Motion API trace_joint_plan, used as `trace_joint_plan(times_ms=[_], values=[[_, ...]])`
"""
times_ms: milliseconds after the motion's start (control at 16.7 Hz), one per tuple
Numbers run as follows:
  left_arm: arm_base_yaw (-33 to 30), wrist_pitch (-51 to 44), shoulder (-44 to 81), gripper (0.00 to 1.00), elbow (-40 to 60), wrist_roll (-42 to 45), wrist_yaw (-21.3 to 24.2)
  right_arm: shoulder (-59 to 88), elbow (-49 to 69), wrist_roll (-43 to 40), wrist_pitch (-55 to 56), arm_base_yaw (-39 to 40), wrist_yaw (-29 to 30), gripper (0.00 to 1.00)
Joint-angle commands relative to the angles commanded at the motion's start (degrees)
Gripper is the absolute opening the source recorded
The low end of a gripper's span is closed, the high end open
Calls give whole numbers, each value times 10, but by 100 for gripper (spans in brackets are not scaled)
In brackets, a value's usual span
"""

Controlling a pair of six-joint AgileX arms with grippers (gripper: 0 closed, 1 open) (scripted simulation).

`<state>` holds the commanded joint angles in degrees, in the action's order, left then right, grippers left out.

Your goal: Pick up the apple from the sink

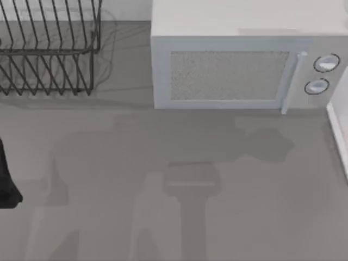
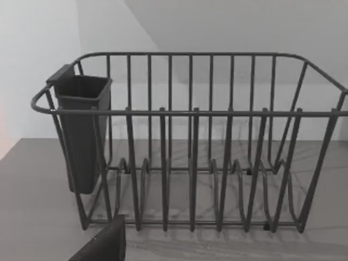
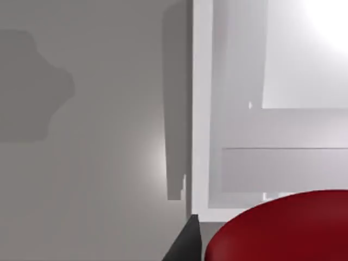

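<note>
One red apple [image 3: 283,228] sits low in the right wrist view, cut off at the edge, beside the white sink [image 3: 202,109] wall. A dark pincer tip [image 3: 185,242] shows next to it. The left arm [image 1: 6,179] waits at the desk's [image 1: 163,217] left edge, near the rack [image 2: 190,141]. The microwave [image 1: 239,65] stands at the back.

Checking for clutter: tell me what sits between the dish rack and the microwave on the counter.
Nothing: in the top view, bare grey counter separates the dish rack from the microwave.
</note>
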<state>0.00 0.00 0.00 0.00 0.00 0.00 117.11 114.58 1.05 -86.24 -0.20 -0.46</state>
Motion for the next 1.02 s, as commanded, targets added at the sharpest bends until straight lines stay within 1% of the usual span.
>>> trace_joint_plan(times_ms=[360,540,720,1020], values=[[0,0,0,100,0,0,0,-136,-202,271,50,277,3,0],[0,0,0,100,0,0,0,-195,-286,365,74,371,4,0],[0,0,0,100,0,0,0,-226,-325,405,87,411,5,0],[0,0,0,100,0,0,0,-224,-327,406,87,410,4,0]])
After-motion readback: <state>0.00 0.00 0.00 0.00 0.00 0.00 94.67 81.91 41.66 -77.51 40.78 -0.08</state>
